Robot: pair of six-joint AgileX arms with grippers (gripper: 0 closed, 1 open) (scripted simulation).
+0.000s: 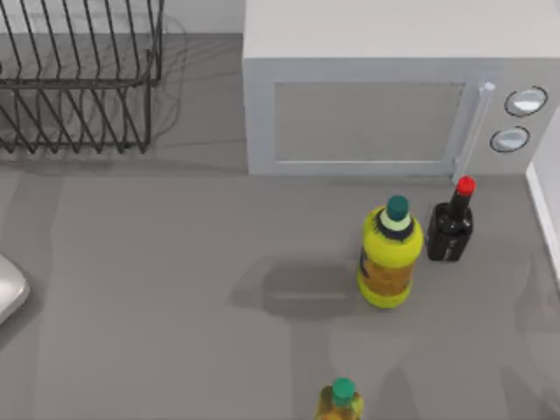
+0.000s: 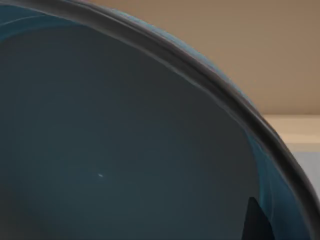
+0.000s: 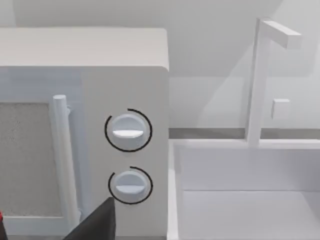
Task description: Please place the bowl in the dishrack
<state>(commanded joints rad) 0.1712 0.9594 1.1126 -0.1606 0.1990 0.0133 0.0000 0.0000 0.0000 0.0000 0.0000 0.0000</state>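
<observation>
Grey table [image 1: 157,297], white microwave [image 1: 376,105] at back, white sink [image 3: 245,200], pale wall [image 3: 215,45]

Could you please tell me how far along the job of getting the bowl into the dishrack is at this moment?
The pick-up looks done: the bowl sits right against the left wrist camera with wall behind it, so it seems lifted off the table. In hand: carrying it, apparently by the left arm. Left to do: the dishrack at the table's back left holds no bowl yet. The right wrist camera faces the microwave and the sink.
</observation>
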